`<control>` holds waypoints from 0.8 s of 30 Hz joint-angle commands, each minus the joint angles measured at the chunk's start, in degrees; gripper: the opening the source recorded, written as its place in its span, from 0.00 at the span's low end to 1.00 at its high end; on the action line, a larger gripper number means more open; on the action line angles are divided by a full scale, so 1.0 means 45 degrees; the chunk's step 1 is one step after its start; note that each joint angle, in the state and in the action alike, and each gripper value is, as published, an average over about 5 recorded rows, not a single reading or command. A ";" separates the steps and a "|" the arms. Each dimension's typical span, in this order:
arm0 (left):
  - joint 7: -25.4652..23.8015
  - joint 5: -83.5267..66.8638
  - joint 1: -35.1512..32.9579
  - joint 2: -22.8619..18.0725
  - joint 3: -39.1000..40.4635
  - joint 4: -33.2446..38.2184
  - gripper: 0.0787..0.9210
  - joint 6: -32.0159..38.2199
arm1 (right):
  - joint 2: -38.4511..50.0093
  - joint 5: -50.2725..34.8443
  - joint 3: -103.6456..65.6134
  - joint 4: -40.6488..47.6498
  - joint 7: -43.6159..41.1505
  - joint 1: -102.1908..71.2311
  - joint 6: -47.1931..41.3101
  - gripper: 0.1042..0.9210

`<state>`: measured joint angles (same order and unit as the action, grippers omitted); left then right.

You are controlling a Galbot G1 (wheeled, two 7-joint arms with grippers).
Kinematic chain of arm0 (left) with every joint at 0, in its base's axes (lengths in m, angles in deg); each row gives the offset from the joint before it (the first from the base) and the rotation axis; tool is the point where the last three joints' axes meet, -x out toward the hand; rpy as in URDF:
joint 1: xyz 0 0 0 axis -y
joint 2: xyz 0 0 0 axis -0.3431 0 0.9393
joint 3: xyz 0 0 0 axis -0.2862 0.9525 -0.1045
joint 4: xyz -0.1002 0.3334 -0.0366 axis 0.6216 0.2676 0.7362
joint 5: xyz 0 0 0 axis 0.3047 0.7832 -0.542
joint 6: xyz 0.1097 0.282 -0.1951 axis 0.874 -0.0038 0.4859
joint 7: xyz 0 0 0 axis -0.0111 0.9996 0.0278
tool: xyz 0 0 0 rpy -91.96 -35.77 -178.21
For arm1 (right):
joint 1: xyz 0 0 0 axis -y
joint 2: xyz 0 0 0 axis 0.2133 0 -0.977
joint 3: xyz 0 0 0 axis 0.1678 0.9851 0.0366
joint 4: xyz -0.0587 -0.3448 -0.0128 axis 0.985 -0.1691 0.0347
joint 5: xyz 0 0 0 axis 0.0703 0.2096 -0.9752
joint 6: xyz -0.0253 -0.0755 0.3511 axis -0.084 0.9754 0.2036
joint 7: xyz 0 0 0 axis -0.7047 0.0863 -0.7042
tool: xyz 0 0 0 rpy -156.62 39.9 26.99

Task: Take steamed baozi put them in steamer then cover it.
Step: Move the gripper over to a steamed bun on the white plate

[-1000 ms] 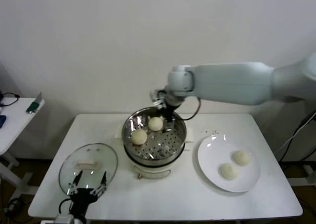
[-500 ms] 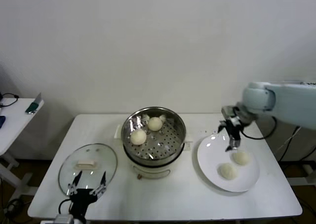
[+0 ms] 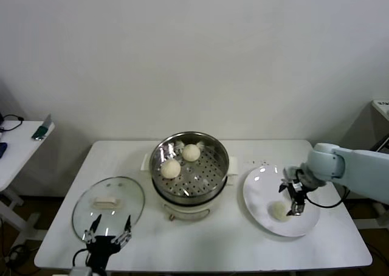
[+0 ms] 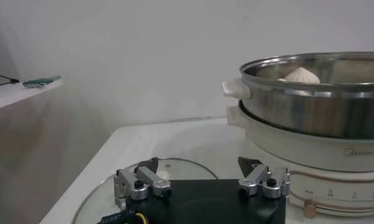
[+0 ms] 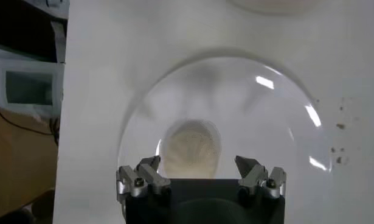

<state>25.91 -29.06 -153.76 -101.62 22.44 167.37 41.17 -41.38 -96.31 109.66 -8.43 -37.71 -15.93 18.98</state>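
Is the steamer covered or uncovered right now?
Uncovered: the steamer shows two baozi inside, and the cover lies flat on the table beside it.

You have the steamer [image 3: 189, 172] in the middle of the table [image 3: 200, 245]. Two buns [image 3: 171, 168] sit inside it, toward its left and back. The lid [image 3: 108, 207] lies flat on the table to the left of the steamer. Your left gripper [image 3: 108, 238] is at the lid's front edge. The plate [image 3: 261, 188] lies to the right of the steamer. One bun [image 3: 278, 211] shows on the plate, and your right gripper [image 3: 294, 198] is right over the plate, just beside that bun.
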 commanded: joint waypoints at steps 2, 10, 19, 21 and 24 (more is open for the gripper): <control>-0.0004 0.0037 -0.0021 -0.0015 0.0012 -0.0017 0.88 -0.0012 | 0.0122 0.0637 -0.1354 0.0315 0.0510 -0.2092 -0.0484 0.88; -0.0018 0.0112 0.0007 0.0006 0.0084 -0.0059 0.88 -0.0038 | 0.0079 0.0627 -0.1917 0.0564 0.0851 -0.2712 -0.0803 0.88; -0.0014 0.0099 0.0074 0.0087 0.0083 -0.0108 0.88 -0.0040 | -0.0039 0.0527 -0.2280 0.0624 0.0882 -0.2909 -0.0918 0.81; -0.0013 0.0101 0.0081 0.0095 0.0085 -0.0103 0.88 -0.0041 | -0.0051 0.0474 -0.2256 0.0592 0.0786 -0.2737 -0.0862 0.75; -0.0010 0.0104 0.0084 0.0104 0.0084 -0.0095 0.88 -0.0032 | -0.0063 0.0404 -0.1852 0.0520 0.0511 -0.1911 -0.0605 0.69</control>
<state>25.86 -28.62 -153.42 -101.20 22.79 167.00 41.01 -41.68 -94.44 101.09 -6.17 -34.63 -26.58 15.65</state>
